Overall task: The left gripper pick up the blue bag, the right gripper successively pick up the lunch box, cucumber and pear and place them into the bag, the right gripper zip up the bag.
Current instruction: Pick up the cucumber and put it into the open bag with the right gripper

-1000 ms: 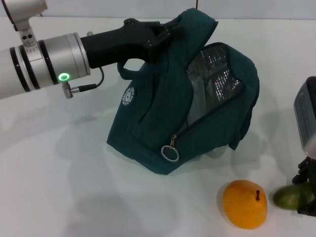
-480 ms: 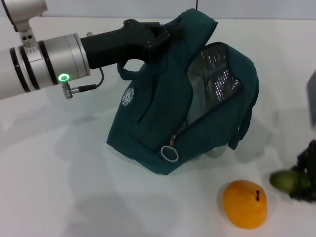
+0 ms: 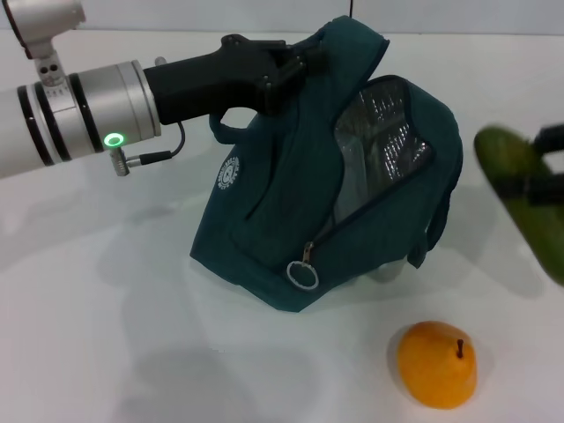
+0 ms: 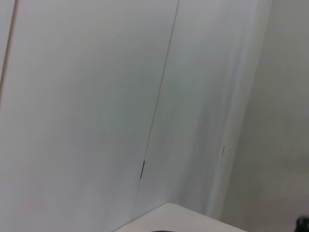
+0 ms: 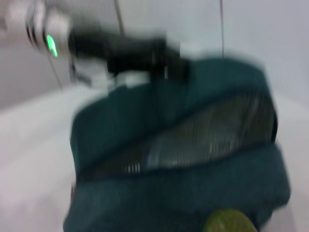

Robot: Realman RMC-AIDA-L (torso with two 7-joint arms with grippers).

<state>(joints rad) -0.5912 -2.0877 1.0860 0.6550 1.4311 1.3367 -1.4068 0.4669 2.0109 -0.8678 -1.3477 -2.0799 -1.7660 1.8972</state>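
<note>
Matt cloth blue bag (image 3: 291, 220) (crinkled silvery lining), metal zip ring (image 3: 303, 276)

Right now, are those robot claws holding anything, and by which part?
The left end effector holds the blue bag by its top. The right end effector carries the cucumber, gripped around its middle.

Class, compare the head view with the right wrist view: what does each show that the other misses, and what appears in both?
Only the head view shows the pear lying on the white table, the bag's zipper ring pull, its white round logo and part of the right gripper holding the cucumber in the air to the right of the bag. The right wrist view adds no objects, only a straight look into the silvery lining. Both show the blue bag, the left gripper at its top, and the cucumber.
</note>
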